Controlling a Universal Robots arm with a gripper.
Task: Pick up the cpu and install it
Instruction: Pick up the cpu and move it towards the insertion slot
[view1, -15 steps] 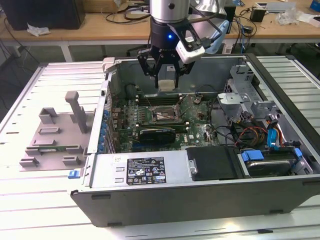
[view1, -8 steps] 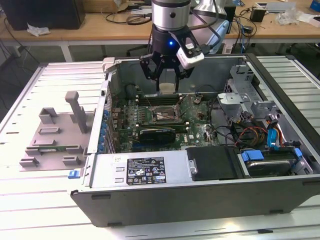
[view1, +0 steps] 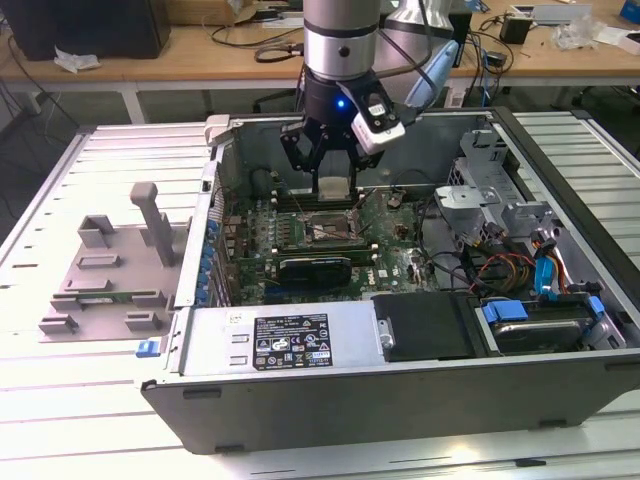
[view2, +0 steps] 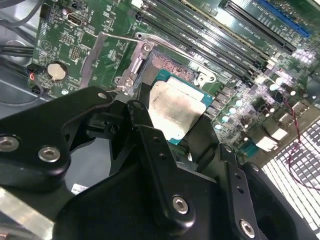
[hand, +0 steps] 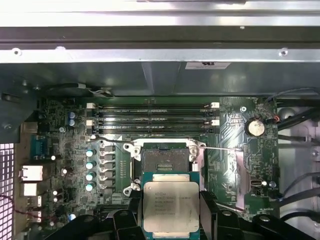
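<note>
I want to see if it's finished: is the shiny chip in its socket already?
No, the gripper holds the cpu between its fingers, and the open socket lies bare.

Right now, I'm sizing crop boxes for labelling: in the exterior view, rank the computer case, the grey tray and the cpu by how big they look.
1. computer case, by far the largest.
2. grey tray.
3. cpu, held in the gripper, clearly the smallest.
</note>
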